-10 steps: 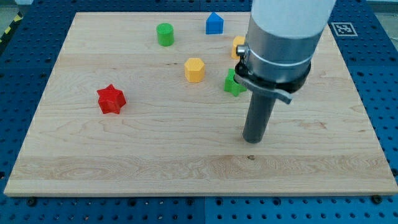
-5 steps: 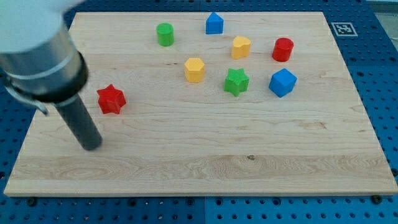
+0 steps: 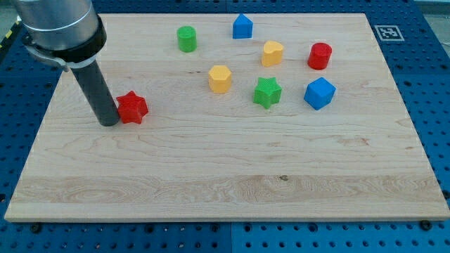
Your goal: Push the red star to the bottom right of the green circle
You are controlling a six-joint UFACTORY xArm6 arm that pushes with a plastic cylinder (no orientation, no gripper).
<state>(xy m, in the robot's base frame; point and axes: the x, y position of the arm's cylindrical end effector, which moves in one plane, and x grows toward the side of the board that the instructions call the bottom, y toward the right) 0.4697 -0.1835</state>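
A: Where is my tip (image 3: pixel 110 123) right now?

B: Down on the wooden surface (image 3: pixel 211 176) at the view's left, pressed against the left side of the red star (image 3: pixel 131 107). There is no claw on this arm, only the dark rod, so nothing opens, closes or holds anything.

A: And the green circle (image 3: pixel 186 39)?

B: Near the view's top, up and to the right of the red star and well apart from it. The star sits lower left of it.

A: What lies further out?

B: A blue house-shaped block (image 3: pixel 242 26) right of the green circle, a yellow hexagon (image 3: pixel 220 78) mid-board, a yellow block (image 3: pixel 272 53) of rounded shape, a green star (image 3: pixel 267 92), a red cylinder (image 3: pixel 320 55) and a blue cube (image 3: pixel 320 93) at the view's right.
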